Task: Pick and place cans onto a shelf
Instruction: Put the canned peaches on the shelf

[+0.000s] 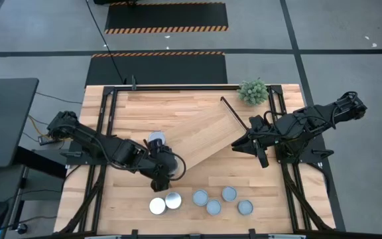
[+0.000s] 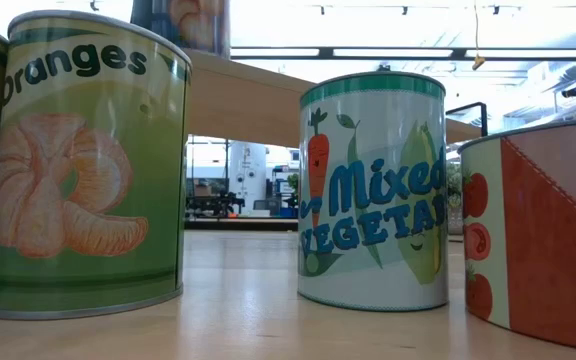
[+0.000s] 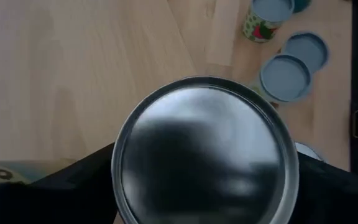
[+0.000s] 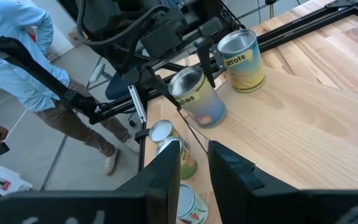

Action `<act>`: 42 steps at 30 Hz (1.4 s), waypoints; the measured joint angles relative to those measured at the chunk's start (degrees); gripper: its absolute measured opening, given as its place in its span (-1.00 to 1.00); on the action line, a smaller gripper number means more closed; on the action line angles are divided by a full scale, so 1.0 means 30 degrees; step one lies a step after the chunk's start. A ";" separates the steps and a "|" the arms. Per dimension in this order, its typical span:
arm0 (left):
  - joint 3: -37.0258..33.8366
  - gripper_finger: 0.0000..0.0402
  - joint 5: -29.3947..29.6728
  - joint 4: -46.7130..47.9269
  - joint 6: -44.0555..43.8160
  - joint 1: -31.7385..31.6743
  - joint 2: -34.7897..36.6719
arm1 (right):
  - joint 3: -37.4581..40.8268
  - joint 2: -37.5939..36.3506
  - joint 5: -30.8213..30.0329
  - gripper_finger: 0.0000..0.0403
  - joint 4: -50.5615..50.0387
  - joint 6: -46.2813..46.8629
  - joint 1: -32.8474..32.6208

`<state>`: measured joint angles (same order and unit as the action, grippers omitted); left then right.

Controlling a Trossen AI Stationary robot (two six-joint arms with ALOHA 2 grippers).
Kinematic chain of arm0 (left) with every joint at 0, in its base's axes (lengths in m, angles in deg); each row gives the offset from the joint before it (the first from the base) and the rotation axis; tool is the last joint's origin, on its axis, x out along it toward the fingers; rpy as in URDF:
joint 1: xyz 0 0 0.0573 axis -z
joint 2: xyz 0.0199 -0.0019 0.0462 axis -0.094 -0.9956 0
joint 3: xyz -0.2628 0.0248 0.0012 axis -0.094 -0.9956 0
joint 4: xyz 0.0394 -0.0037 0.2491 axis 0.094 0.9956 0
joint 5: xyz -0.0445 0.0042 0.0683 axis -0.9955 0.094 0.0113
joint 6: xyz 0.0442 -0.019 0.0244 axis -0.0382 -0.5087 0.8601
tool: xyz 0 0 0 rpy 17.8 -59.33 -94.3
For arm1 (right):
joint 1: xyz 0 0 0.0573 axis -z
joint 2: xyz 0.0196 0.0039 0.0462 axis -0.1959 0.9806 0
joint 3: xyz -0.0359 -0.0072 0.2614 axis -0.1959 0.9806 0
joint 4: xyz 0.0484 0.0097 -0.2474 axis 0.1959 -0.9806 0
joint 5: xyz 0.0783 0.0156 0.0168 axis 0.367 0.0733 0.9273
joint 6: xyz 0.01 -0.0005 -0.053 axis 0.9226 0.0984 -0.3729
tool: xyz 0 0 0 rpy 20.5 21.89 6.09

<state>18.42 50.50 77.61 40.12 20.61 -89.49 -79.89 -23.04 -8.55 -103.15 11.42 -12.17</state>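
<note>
Your left claw (image 1: 163,169) is over the near-left end of the shelf (image 1: 207,129), open around an upright can (image 3: 204,149) whose silvery lid fills the left wrist view between the two fingers. My judgement is that the open claw means the can is already let go: it is seated upright on the plank. One can with a carrot label (image 4: 244,59) already stands upright on the same end of the shelf, just beside the released one, so you have little room on that side. Your right claw (image 4: 191,152) waits over the other end of the plank, fingers narrowly parted and holding nothing. Six cans remain on the surface (image 1: 284,199) along its near edge: two white-topped ones (image 1: 157,206) directly below the left arm, and four blue-grey ones (image 1: 213,207) to their right. A small green plant (image 1: 254,91) sits at the far edge, clear of the work. A person (image 4: 36,37) stands beyond the left side of the surface.
</note>
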 joint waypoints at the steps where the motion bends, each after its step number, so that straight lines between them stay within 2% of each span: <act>1: 0.0000 0.74 -0.0248 0.0081 -0.0020 -0.0018 0.0002 | -0.0007 0.0000 0.0003 -0.56 0.0000 0.0000 0.0000; 7: -0.0007 0.77 -0.0930 0.0088 -0.0414 -0.0250 -0.0006 | -0.0002 0.0000 0.0005 -0.56 0.0006 -0.0007 0.0000; 27: -0.0007 0.78 0.0504 0.1248 -0.1411 -0.0270 0.0002 | 0.0000 0.0000 0.0368 -0.56 0.0000 0.0000 0.0000; 37: -0.0022 0.78 0.0163 0.1983 -0.2528 -0.0219 0.0218 | -0.0005 0.0161 0.0361 -0.56 0.0621 -0.0110 0.0000; 42: 0.1084 0.78 -0.0121 0.3296 -0.2534 -0.0211 0.0468 | -0.0002 0.1141 0.0368 -0.56 0.1768 -0.0517 0.0000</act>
<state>21.67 50.14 87.50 32.52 19.97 -88.09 -79.90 -19.62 -7.44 -97.85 9.87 -12.17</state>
